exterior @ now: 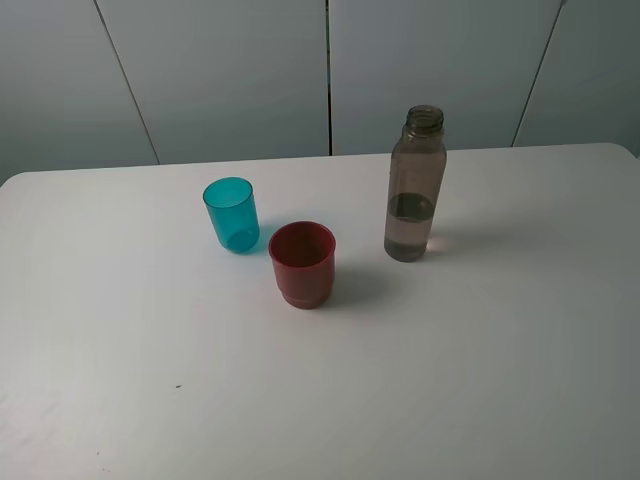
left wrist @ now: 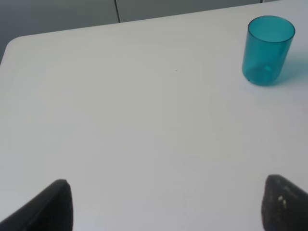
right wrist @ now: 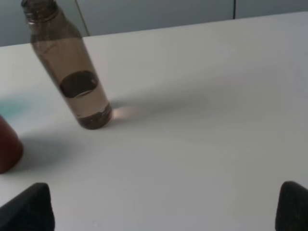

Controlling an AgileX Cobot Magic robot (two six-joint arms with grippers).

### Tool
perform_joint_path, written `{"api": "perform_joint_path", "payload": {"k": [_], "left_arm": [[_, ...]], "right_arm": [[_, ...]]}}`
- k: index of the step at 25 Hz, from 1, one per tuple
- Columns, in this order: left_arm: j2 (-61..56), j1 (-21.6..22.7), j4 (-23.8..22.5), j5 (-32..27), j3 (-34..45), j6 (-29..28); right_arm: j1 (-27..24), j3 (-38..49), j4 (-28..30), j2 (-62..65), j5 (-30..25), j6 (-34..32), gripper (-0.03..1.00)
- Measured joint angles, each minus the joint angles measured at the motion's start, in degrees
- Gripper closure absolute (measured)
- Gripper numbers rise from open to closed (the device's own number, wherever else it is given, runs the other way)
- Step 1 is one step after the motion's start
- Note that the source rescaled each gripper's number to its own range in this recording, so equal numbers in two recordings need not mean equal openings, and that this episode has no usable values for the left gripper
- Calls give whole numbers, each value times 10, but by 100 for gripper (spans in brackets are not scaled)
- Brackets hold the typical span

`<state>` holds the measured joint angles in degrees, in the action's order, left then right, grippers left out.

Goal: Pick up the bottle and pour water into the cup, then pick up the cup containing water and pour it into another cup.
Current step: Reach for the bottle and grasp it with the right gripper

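Observation:
The smoky see-through bottle stands upright and uncapped on the white table, partly filled with water; the right wrist view also shows this bottle. The teal cup stands left of it and looks empty; the same cup shows in the left wrist view. The dark red cup sits between them, nearer the front, with only its edge in the right wrist view. My left gripper is open, well short of the teal cup. My right gripper is open, well short of the bottle. Neither holds anything.
Grey wall panels rise behind the table's far edge. The table's rounded far left corner shows in the left wrist view. Neither arm appears in the exterior high view.

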<state>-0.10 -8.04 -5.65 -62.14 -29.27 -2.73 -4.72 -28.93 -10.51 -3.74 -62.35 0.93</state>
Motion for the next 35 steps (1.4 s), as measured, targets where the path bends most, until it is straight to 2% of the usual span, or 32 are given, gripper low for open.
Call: {"api": "perform_joint_path", "payload": {"k": [3, 9, 12, 16, 18, 23, 27, 29, 32, 35], "left_arm": [[0, 0, 0, 0, 0, 0], [0, 0, 0, 0, 0, 1], [0, 0, 0, 0, 0, 1], [0, 0, 0, 0, 0, 1], [0, 0, 0, 0, 0, 1], [0, 0, 0, 0, 0, 1], [0, 0, 0, 0, 0, 1], [0, 0, 0, 0, 0, 1], [0, 0, 0, 0, 0, 1], [0, 0, 0, 0, 0, 1]], "right_arm": [[0, -6, -10, -78, 59, -6, -3], [7, -16, -51, -259, 320, -19, -3], [54, -16, -35, -358, 416, -19, -3], [159, -16, -18, -489, 530, 0, -3], [192, -16, -18, -542, 571, 14, -3], [230, 24, -16, -646, 682, 23, -3], [255, 44, 6, -709, 709, 26, -3], [260, 50, 11, -734, 741, 26, -3], [261, 65, 27, -769, 838, 15, -3], [262, 86, 56, -803, 938, -39, -3]]}}
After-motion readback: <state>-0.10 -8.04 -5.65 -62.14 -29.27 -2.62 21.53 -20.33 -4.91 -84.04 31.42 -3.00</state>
